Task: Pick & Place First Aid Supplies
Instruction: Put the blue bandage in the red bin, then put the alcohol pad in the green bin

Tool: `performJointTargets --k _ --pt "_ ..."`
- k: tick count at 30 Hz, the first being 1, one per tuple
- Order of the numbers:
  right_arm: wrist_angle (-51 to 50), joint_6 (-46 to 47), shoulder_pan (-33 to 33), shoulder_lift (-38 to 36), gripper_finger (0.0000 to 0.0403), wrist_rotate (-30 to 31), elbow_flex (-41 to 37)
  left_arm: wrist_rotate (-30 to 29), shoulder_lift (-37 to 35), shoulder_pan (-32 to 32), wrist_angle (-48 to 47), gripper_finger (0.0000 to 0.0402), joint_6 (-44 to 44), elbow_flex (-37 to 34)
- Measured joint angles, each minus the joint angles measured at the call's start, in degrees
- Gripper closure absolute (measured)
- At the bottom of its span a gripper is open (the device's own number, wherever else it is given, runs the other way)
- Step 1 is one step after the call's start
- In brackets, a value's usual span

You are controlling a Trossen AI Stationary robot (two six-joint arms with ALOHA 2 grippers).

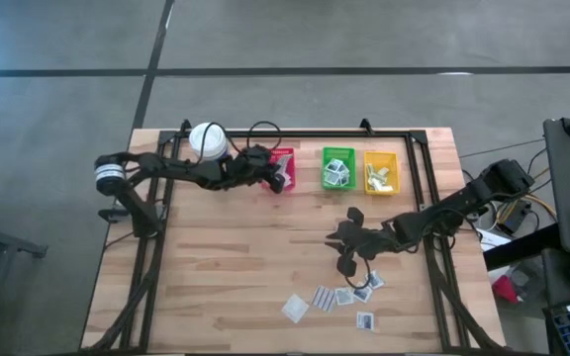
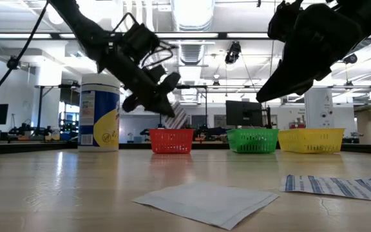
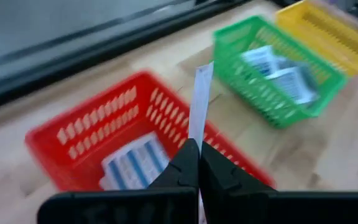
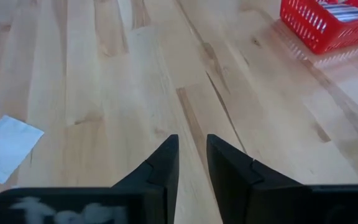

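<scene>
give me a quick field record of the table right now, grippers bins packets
left gripper: shut on a striped packet, above the red bin
right gripper: above bare table, holding nothing, fingers slightly apart
red bin: holds packets
green bin: holds packets
yellow bin: holds packets
loose packets: near the front edge
canister: beside the red bin

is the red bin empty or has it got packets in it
Not empty: the left wrist view shows a blue-striped packet lying inside the red bin.
</scene>
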Motion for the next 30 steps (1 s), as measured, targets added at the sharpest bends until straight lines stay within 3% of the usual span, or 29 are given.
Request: performJointTargets --k 14,25,30 --pt "0.1 0.1 0.0 -0.1 0.0328 0.0 0.0 0.0 2.4 0.5 4.2 0.0399 -2.1 -1.7" --pt "0.1 0.1 0.0 -0.1 0.0327 0.0 0.0 -0.1 2.3 1.8 4.1 0.0326 -0.8 -1.7" --pt "0.1 0.1 0.0 -0.1 0.0335 0.0 0.0 -0.2 1.5 2.2 4.0 0.0318 2.0 -0.5"
